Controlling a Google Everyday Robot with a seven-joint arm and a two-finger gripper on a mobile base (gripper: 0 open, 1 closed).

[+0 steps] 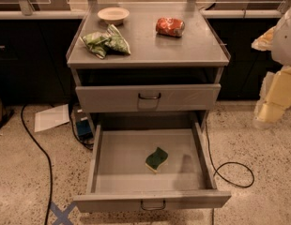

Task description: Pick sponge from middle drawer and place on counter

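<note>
The sponge (156, 159), dark green on top with a yellow layer beneath, lies on the floor of the middle drawer (121, 156), slightly right of centre. That drawer is pulled fully out toward me, and its front panel has a small loop handle. Above it is the grey counter (145, 46). My gripper (273, 102) shows as pale yellow and white shapes at the right edge of the view. It is beside the cabinet at about the height of the upper drawer, well away from the sponge and touching nothing.
On the counter sit a green-and-white snack bag (107, 43), a beige bowl (113, 15) and a red-orange foil packet (170, 26). The drawer above (148, 97) is closed. Black cables (232, 172), a sheet of paper (51, 117) and a blue box (82, 125) lie on the speckled floor.
</note>
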